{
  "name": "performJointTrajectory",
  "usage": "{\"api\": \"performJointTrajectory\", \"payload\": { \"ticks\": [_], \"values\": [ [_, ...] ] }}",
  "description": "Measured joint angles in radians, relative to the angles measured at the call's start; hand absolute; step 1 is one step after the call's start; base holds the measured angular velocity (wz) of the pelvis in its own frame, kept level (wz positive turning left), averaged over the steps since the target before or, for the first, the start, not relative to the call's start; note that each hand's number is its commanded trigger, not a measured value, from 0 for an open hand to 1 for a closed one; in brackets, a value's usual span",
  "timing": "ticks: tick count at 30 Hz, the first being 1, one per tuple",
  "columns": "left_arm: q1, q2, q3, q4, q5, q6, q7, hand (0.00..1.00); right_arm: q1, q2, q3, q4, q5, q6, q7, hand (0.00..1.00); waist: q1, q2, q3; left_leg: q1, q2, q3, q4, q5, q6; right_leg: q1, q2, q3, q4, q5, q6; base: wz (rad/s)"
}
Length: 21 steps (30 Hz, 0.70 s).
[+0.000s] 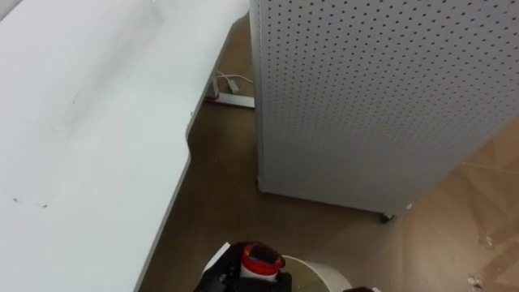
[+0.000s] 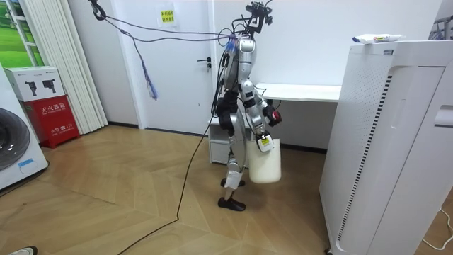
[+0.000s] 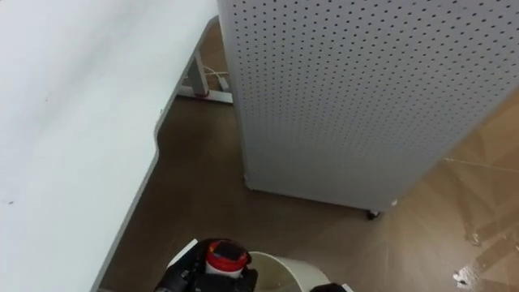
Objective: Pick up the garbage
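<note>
Bare floor (image 1: 219,186) corridor between white desk (image 1: 81,146) and pegboard cabinet (image 1: 365,97)

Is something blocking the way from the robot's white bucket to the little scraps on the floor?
Nothing visible does. The bucket is at the bottom edge, the scraps lie on the floor to its right, and only bare floor shows between them. The white cabinet with holes stands further ahead, off that path.

stance: upright, facing the room view's right
arms: 2, both bent forward at the elbows
left hand (image 1: 256,269): held before the waist
right hand (image 2: 263,142): lower, at hip height in front
</note>
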Motion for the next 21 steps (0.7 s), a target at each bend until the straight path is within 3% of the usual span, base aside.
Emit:
{"api": "performJointTrajectory", "payload": {
  "ticks": [1,2,3,12,21],
  "values": [
    [0.0,-0.005,-0.008,0.006,0.01,0.0,0.005,0.89,-0.001,0.001,0.004,0.005,0.0,0.0,-0.005,1.0,0.004,0.001,0.0003,-0.012,0.0,0.006,0.003,0.001,0.002,-0.016,0.0,0.006,0.006,0.001,-0.001,-0.15],
    [0.003,-0.006,-0.008,0.007,0.016,0.0,0.005,0.69,-0.001,0.002,0.005,0.007,0.0,0.0,-0.009,1.0,0.005,0.001,0.0005,-0.018,0.001,0.006,0.004,0.002,0.003,-0.023,-0.001,0.006,0.008,0.001,-0.003,-0.06],
    [0.007,-0.012,-0.009,0.008,0.017,0.0,0.006,0.0,-0.001,0.006,0.001,0.01,0.001,-0.003,-0.014,1.0,0.005,0.001,0.0008,-0.03,0.001,0.008,0.009,0.002,0.003,-0.037,-0.002,0.007,0.019,0.001,-0.003,0.0],
    [0.005,-0.018,-0.025,0.028,0.016,0.0,0.01,0.0,-0.016,0.016,-0.009,0.01,0.043,-0.005,-0.041,1.0,0.007,0.003,0.0027,-0.064,0.007,0.007,0.037,0.001,0.004,-0.068,-0.003,0.005,0.054,0.001,-0.011,0.0],
    [0.008,-0.027,-0.057,0.051,0.016,-0.004,-0.005,0.0,-0.012,0.019,0.002,0.015,0.071,-0.005,-0.034,1.0,0.007,0.002,0.0021,-0.077,0.016,0.037,0.053,0.004,0.006,-0.081,-0.01,0.004,0.054,0.001,-0.013,-0.01]
  ]
}}
